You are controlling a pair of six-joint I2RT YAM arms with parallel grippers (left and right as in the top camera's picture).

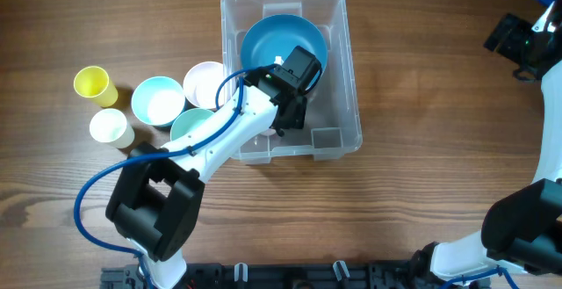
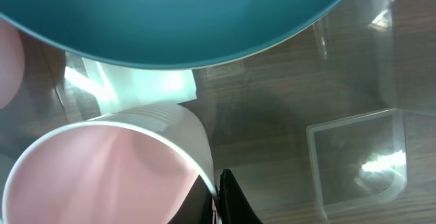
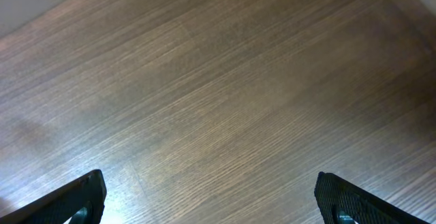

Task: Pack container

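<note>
Clamping left hand (image 1: 290,111) on pink cup (image 2: 102,176) inside container (image 1: 347,78), blue bowl (image 1: 283,47) just ahead; five dishes (image 1: 158,100) waiting outside to the left of it, right hand (image 3: 211,197) wide apart.

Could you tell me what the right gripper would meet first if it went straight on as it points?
The right gripper would likely meet the bare wooden table first; nothing else shows ahead.

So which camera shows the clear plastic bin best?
Overhead: it shows the whole container, rim and all, blue bowl inside, with the left arm covering part. The left wrist view catches only a patch of clear wall and floor beyond a pink cup; the right wrist sees just table.
</note>
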